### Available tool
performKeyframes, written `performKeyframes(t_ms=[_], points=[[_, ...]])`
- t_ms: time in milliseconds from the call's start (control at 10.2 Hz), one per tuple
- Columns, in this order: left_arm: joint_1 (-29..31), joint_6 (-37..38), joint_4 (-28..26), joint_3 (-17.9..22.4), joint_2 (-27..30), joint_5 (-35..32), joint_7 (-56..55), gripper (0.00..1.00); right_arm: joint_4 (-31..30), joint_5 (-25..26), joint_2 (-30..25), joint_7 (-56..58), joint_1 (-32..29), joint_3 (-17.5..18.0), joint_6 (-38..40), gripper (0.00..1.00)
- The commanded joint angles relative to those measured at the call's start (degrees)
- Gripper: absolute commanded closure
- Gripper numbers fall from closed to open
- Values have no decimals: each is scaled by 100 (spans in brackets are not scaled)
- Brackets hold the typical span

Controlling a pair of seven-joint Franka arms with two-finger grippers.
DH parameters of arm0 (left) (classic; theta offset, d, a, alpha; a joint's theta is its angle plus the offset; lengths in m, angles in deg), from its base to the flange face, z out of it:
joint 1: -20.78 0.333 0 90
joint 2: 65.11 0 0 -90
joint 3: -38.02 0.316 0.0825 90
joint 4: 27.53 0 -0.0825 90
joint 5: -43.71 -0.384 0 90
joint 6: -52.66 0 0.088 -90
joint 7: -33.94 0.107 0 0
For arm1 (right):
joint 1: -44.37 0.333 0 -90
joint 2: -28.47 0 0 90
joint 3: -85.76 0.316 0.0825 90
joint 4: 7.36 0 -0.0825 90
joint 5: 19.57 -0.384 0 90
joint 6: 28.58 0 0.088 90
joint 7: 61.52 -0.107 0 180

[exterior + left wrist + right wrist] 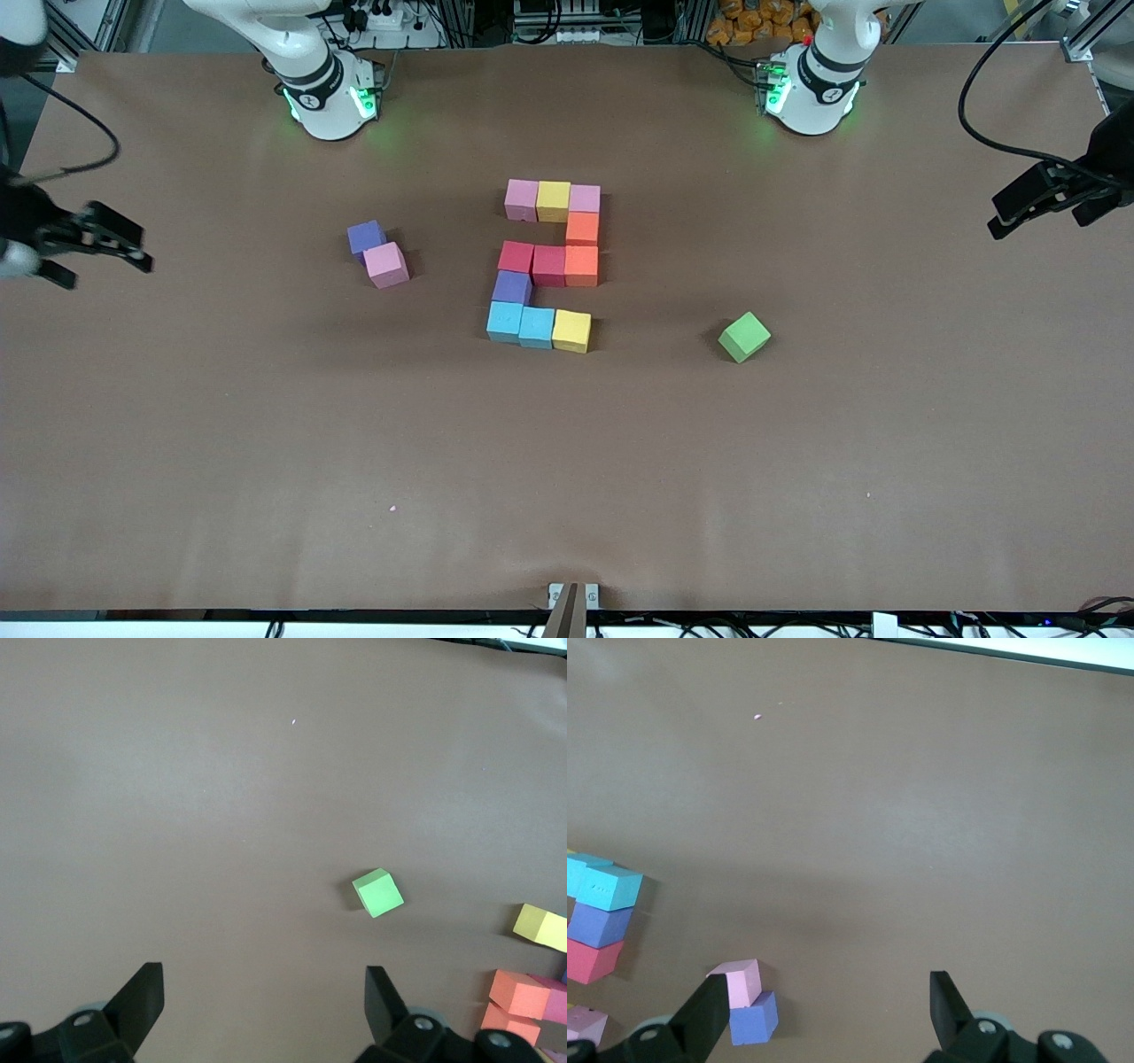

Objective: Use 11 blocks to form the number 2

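The number 2 [549, 266] of eleven blocks lies mid-table. Its top bar is pink [522, 199], yellow [553, 201], pink [585, 198]. Below come an orange block [582, 229], then red [516, 257], red [548, 265] and orange [581, 266], then purple [511, 287]. The bottom bar is blue [505, 322], blue [536, 327], yellow [571, 330]. My right gripper [106, 244] is open and empty at the right arm's end of the table, as its wrist view [828, 1001] shows. My left gripper [1005, 217] is open and empty at the left arm's end, as its wrist view [266, 992] shows.
A loose blue-purple cube [366, 237] and a pink cube [386, 264] touch each other beside the digit, toward the right arm's end; both show in the right wrist view [737, 981]. A green cube [744, 336] lies alone toward the left arm's end and shows in the left wrist view [378, 892].
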Motion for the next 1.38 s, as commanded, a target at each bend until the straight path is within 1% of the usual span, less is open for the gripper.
performKeyframes(t_ms=[0, 99, 197, 296, 394, 493, 591, 887, 1281], points=[[-547, 12, -249, 588, 219, 125, 358, 0, 37, 110, -183, -159, -300, 97, 268, 0], [-679, 21, -258, 669, 219, 125, 586, 0, 99, 206, -192, -168, -336, 106, 523, 0], [-785, 21, -258, 756, 210, 116, 606, 0, 99, 424, -192, -159, -302, 140, 552, 0], [-882, 21, -249, 844, 192, 107, 650, 0, 108, 783, -140, -177, -266, 193, 578, 0], [-900, 21, -232, 863, 184, 99, 798, 0, 108, 857, -131, -299, -283, 237, 544, 0], [-909, 21, -206, 967, 157, 107, 921, 0, 82, 849, -130, -604, -275, 316, 578, 0], [-918, 21, -188, 968, 148, 107, 931, 0, 38, 822, -139, -694, -257, 325, 665, 0], [-988, 21, -196, 968, 148, 98, 835, 0, 64, 498, -51, -695, -266, 317, 684, 0], [-988, 30, -232, 968, 104, 107, 835, 0, 82, 278, -43, -643, -248, 317, 701, 0]])
